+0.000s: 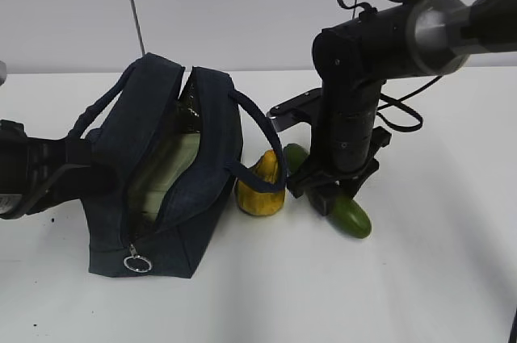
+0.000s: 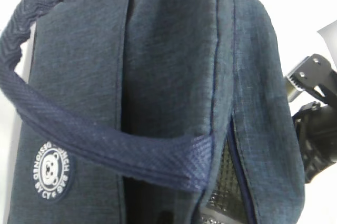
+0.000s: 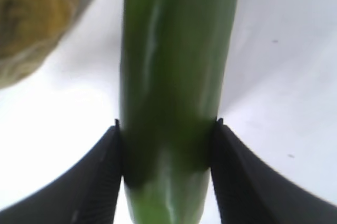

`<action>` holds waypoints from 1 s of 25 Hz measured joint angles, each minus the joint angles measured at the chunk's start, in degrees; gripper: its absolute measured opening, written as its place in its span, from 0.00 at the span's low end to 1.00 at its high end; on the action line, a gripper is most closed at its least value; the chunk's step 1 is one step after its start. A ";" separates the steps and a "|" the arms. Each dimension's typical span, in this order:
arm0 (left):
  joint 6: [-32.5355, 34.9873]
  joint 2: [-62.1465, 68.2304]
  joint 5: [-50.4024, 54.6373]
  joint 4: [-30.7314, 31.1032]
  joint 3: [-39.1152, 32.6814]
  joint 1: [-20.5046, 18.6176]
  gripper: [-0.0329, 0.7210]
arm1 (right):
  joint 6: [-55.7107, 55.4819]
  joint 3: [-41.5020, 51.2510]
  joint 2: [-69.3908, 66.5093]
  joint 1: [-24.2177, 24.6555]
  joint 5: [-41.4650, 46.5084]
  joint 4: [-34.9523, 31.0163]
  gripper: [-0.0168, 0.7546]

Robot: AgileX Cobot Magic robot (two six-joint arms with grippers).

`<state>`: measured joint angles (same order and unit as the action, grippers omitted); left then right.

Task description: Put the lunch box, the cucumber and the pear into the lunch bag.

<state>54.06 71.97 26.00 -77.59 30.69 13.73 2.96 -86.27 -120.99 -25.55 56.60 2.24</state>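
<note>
The navy lunch bag (image 1: 174,234) stands open at the left, and the pale green lid of the lunch box (image 1: 166,169) shows inside it. My left gripper (image 1: 77,167) is against the bag's left wall, shut on the fabric. The bag fills the left wrist view (image 2: 168,50) and hides the fingers. The yellow-brown pear (image 1: 260,190) sits on the table right of the bag, under a handle loop. My right gripper (image 1: 327,194) is shut on the dark green cucumber (image 1: 351,215), low at the table. In the right wrist view both fingers press the cucumber (image 3: 174,66); the pear (image 3: 31,18) is at the upper left.
The zipper's round ring pull (image 1: 138,263) hangs at the bag's near end. A bag handle (image 2: 105,139) crosses the left wrist view. The white table (image 1: 420,294) stretches to the front and right. A thin pole (image 1: 133,4) stands behind the bag.
</note>
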 joint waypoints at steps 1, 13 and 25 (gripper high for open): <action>0.00 0.00 0.00 -0.02 0.00 0.00 0.02 | 0.00 0.00 0.24 0.00 0.44 1.08 0.51; 0.00 0.00 0.02 -0.02 0.00 0.00 0.02 | -1.39 -3.82 12.63 0.00 3.52 8.68 0.48; 0.00 0.00 0.02 -0.07 0.00 0.00 0.02 | 4.78 -6.32 21.13 0.00 4.42 -9.96 0.33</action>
<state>54.06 71.97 26.03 -77.65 30.69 13.73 7.75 -92.58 -99.86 -25.55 61.02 -7.72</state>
